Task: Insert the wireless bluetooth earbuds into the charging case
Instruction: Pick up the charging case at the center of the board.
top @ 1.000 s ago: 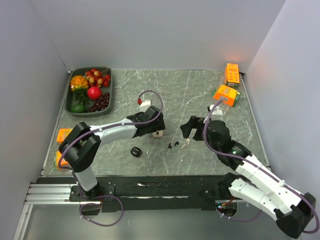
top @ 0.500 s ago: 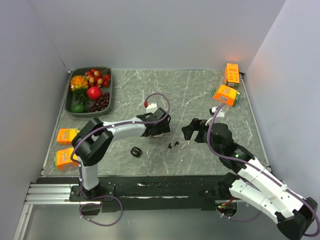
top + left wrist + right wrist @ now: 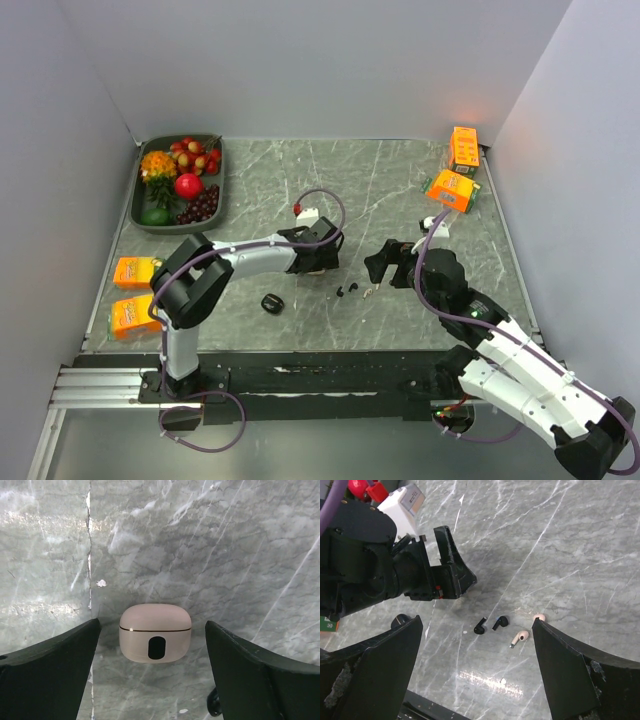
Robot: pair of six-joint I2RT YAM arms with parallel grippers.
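1. Marble table: I count two black earbuds, one pink case and one black case.
2. Black earbuds lie near the pink case, untouched.
3. Left gripper: jaws wide, straddling the pink case, no contact.
4. Right gripper: jaws wide, empty.

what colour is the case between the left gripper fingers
Pale pink case, best in left wrist view.

Two tiny black earbuds lie loose, close together on the surface, stems tilted, well apart from the small dark case.
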